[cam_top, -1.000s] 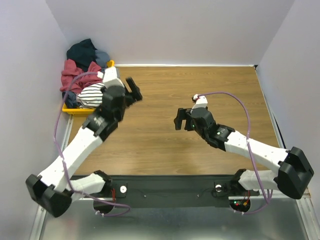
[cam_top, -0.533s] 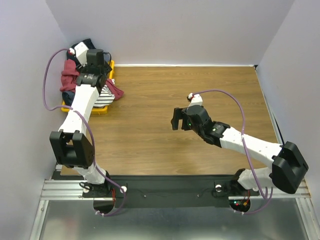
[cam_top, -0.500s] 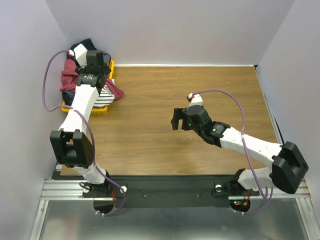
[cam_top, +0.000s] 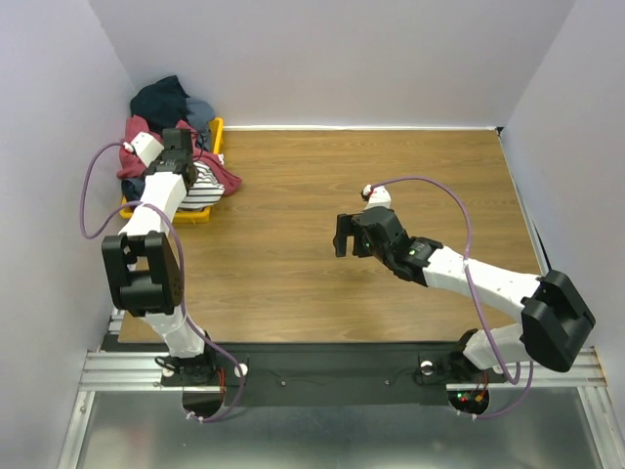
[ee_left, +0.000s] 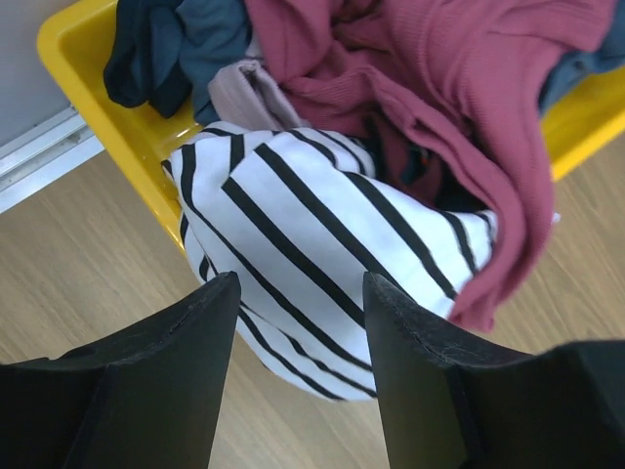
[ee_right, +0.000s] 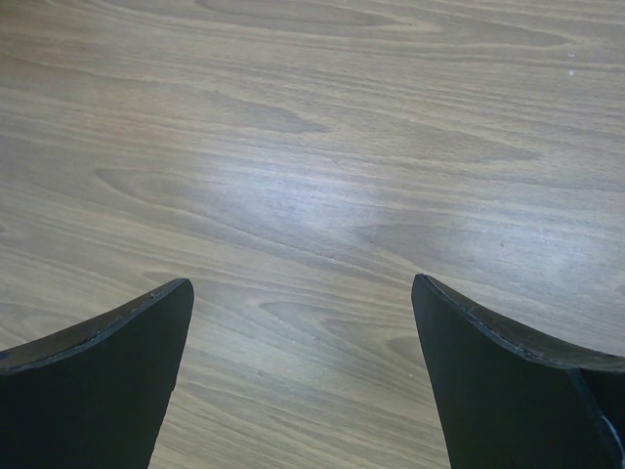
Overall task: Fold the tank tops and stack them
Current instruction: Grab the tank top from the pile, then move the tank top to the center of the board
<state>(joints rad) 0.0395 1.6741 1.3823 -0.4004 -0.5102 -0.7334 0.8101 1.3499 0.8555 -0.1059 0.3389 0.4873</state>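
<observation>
A white tank top with dark stripes (ee_left: 322, 244) hangs over the near rim of the yellow tray (ee_left: 107, 93), part of a heap of tops. A maroon top (ee_left: 439, 88) lies over its right side, and dark teal cloth (ee_left: 166, 39) lies behind. In the top view the striped top (cam_top: 203, 186) and the maroon top (cam_top: 225, 180) spill over the tray's (cam_top: 216, 127) edge onto the table. My left gripper (ee_left: 301, 285) is open and empty, just above the striped top (cam_top: 192, 168). My right gripper (ee_right: 301, 283) is open and empty over bare wood mid-table (cam_top: 342, 235).
The tray sits in the table's far left corner against the grey walls. A metal rail (ee_left: 44, 156) runs beside the tray's left edge. The wooden tabletop (cam_top: 391, 176) spreads to the right.
My left arm has swung from over the table back to the tray and now points its open jaws at the striped top. My right gripper has drifted slightly left.
</observation>
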